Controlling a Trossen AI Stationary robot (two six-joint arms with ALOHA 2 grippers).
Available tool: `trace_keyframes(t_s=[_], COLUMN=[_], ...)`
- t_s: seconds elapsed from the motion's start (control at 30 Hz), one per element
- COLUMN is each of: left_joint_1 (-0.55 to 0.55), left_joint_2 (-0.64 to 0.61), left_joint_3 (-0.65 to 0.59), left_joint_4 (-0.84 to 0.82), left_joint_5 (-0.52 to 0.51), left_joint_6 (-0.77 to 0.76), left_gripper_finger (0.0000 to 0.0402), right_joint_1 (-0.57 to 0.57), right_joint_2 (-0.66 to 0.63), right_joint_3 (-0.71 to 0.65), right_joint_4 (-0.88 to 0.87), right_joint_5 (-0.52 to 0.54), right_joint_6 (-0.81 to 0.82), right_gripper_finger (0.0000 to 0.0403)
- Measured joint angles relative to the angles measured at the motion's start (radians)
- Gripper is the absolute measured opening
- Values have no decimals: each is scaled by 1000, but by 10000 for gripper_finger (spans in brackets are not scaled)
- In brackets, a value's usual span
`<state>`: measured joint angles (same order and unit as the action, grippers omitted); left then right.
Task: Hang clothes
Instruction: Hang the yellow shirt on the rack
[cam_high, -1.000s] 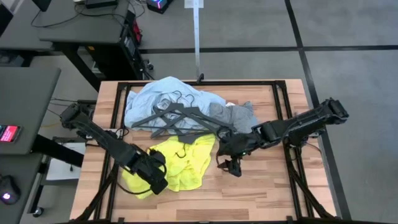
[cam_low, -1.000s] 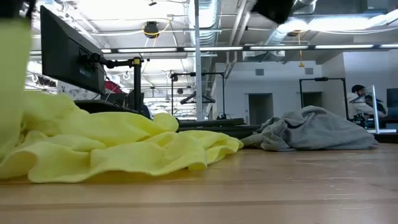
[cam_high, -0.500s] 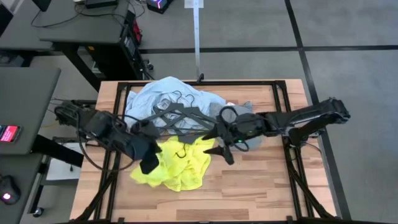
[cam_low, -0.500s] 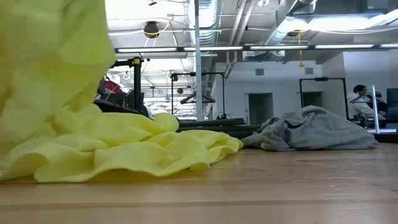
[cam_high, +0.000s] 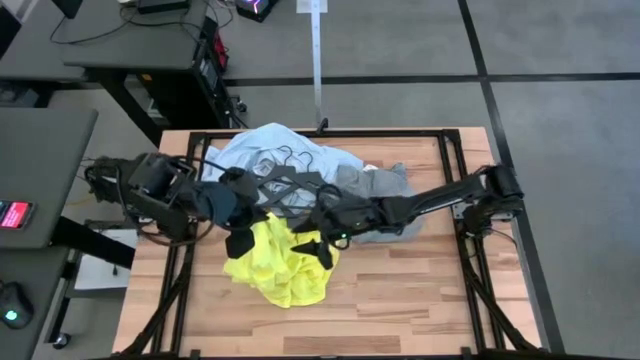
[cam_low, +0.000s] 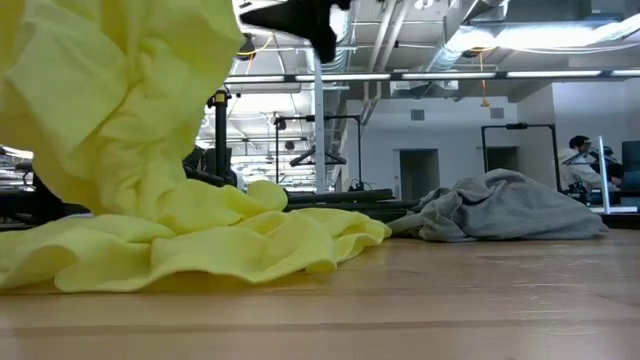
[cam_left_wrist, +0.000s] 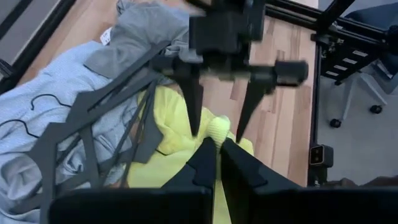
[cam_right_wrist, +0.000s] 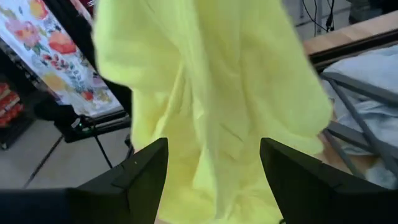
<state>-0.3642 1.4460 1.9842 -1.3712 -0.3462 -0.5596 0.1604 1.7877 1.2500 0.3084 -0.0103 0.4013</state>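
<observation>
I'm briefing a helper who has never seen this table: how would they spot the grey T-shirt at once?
Start at the wooden table and find the clothes heap along its far edge. The grey T-shirt is the small crumpled garment at the heap's right end, under the right arm. It is dull grey, unlike the pale blue shirt beside it and the neon-yellow T-shirt.

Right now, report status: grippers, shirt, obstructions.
Left gripper shut on yellow T-shirt, lifting it. Right gripper open, facing it. Hangers piled on blue shirt behind.
</observation>
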Motion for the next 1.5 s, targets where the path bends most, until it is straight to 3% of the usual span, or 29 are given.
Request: trace_keyframes(t_s=[0.13,0.23,0.3,0.43,0.47,0.57,0.73,1.0,1.17,1.3,1.5], left_joint_1=[10,15,15,14,14,2,-35,-56,-24,10,79], left_joint_2=[0,0,0,0,0,0,-1,-2,-1,-1,0], left_joint_3=[0,0,0,0,0,0,-7,-92,-199,-307,-449], left_joint_4=[0,1,7,26,24,-2,-83,-144,-104,-21,148], left_joint_5=[2,11,14,31,40,60,80,28,-51,-57,68], left_joint_6=[26,30,30,29,26,-3,-61,-93,-57,-46,-102], left_gripper_finger=[0,0,0,0,0,0,0,0,0,0,24], right_joint_1=[-3,-12,-20,-39,-41,-51,-64,-53,-5,21,24], right_joint_2=[55,68,68,64,52,-14,-179,-404,-449,-441,-425], right_joint_3=[0,0,0,0,0,0,0,0,0,0,0], right_joint_4=[77,38,-1,-52,-67,-135,-408,-663,-709,-784,-863], right_joint_5=[-11,-12,-12,-31,-33,-32,39,151,202,223,222], right_joint_6=[70,117,120,62,37,-10,-111,-109,-98,-80,-77], right_gripper_finger=[243,215,169,31,18,5,1,0,0,0,0])
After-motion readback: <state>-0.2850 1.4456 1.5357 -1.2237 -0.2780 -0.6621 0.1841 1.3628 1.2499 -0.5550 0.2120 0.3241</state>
